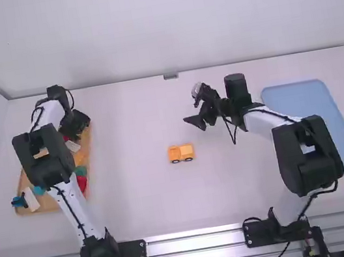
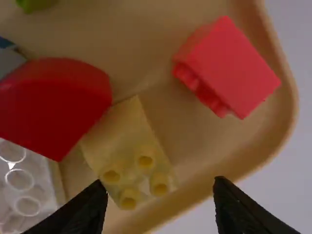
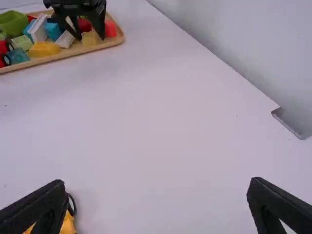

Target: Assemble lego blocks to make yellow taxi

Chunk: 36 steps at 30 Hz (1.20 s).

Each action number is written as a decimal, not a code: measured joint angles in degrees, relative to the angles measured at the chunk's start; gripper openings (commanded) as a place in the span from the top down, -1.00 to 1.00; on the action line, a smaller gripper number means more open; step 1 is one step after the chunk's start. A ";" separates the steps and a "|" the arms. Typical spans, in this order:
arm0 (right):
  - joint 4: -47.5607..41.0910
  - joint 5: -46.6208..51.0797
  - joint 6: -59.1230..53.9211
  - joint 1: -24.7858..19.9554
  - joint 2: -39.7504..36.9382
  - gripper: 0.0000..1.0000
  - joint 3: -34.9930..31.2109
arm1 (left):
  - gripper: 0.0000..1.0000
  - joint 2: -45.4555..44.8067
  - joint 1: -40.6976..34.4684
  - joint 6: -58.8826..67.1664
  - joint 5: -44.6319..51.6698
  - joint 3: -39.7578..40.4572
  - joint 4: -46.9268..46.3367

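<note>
My left gripper (image 1: 75, 133) is over the far end of the block tray. In the left wrist view the left gripper (image 2: 158, 202) is open, and a pale yellow block with studs (image 2: 139, 156) lies below and between its fingers, not held. My right gripper (image 1: 192, 124) hovers right of the table's middle; in the right wrist view the right gripper (image 3: 156, 204) stands wide open and holds nothing. A yellow-orange wheeled assembly (image 1: 181, 153) sits upright mid-table, nearer the camera than the right gripper. Part of that assembly (image 3: 67, 225) peeks out behind one right finger.
The wooden tray (image 3: 73, 54) holds several mixed blocks. Beside the pale yellow block lie a red block (image 2: 234, 68), a red curved piece (image 2: 53, 102) and a clear studded block (image 2: 27, 187). A blue tray (image 1: 312, 118) rests at the table's right.
</note>
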 measured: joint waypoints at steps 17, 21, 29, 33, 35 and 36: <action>-0.26 -0.02 0.20 -0.02 0.02 -0.97 0.00 | 0.38 0.00 0.00 -5.51 -4.63 -3.78 5.07; -0.87 0.00 0.02 -0.02 0.00 -0.97 0.00 | 0.69 0.00 0.00 -6.01 -4.63 -3.78 6.05; -1.40 -0.02 0.15 -0.02 0.00 -0.97 0.00 | 0.96 -0.37 0.00 -7.48 -4.20 -3.78 4.44; -1.49 -0.02 0.07 0.00 0.02 -0.97 0.00 | 0.96 -2.73 0.00 -11.32 -4.92 -4.74 -0.46; -1.66 0.00 0.00 0.00 0.02 -0.97 0.00 | 0.96 -4.70 0.00 -12.57 -5.22 -5.03 -1.90; -1.73 0.00 -0.02 -0.02 0.00 -0.97 0.00 | 0.96 -5.38 0.00 -12.74 -5.29 -5.03 -2.27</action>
